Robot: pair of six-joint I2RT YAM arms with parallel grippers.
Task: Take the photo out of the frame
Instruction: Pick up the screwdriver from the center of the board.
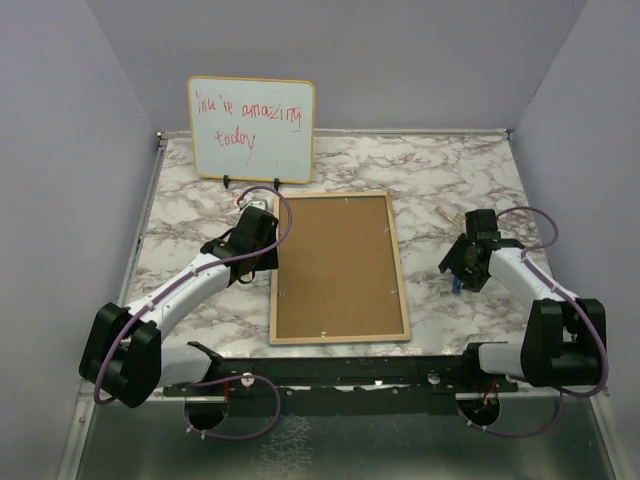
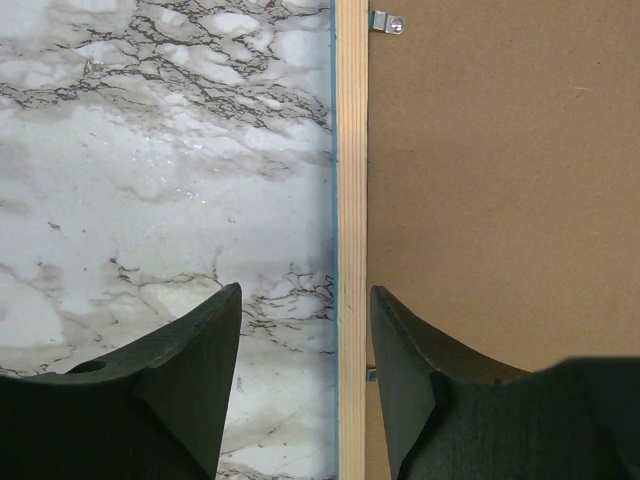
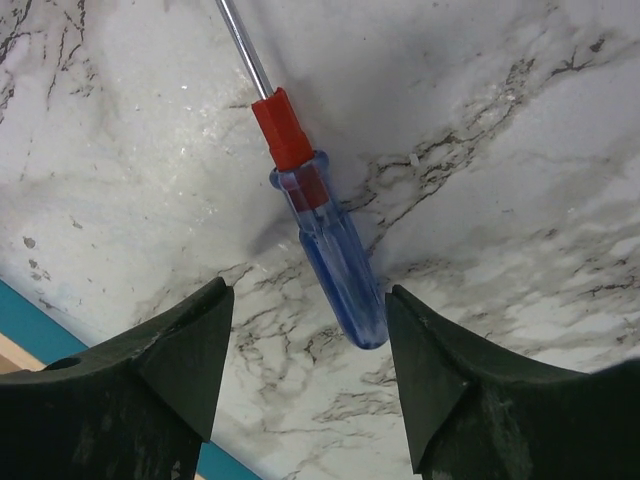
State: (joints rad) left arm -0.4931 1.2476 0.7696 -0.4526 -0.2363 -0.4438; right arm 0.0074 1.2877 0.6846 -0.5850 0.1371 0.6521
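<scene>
- The right gripper [image 3: 310,290] hangs low over the table with its jaws partly open, and it holds nothing. The blue handle of a screwdriver [image 3: 338,260] lies between the two fingers, with a gap on each side.
- The left gripper [image 2: 305,288] is open too and grips nothing. Its jaws stand astride the left long rim of the frame [image 2: 350,180], one finger over the marble table [image 2: 140,170] and the other over the backing board [image 2: 500,200].
- The frame lies face down in the middle of the table, and the brown backing board fills it. The photo cannot be seen; it is probably under this board, inside the frame.
- A small metal clip [image 2: 386,22] on the rim reaches over the board's edge, and a second one shows just beside the finger over the board.
- The right fingers stand near the rounded end of the handle, not at its middle. If they close there, the screwdriver may slip out or roll away.
- If the left gripper pushes on the rim from the side, the frame may slide on the smooth marble, because nothing else steadies it.
- If the board is lifted before the clips are turned away, it may bend or crack.
- If the screwdriver tip goes too deep under the board, it may scratch or crease the photo.
</scene>
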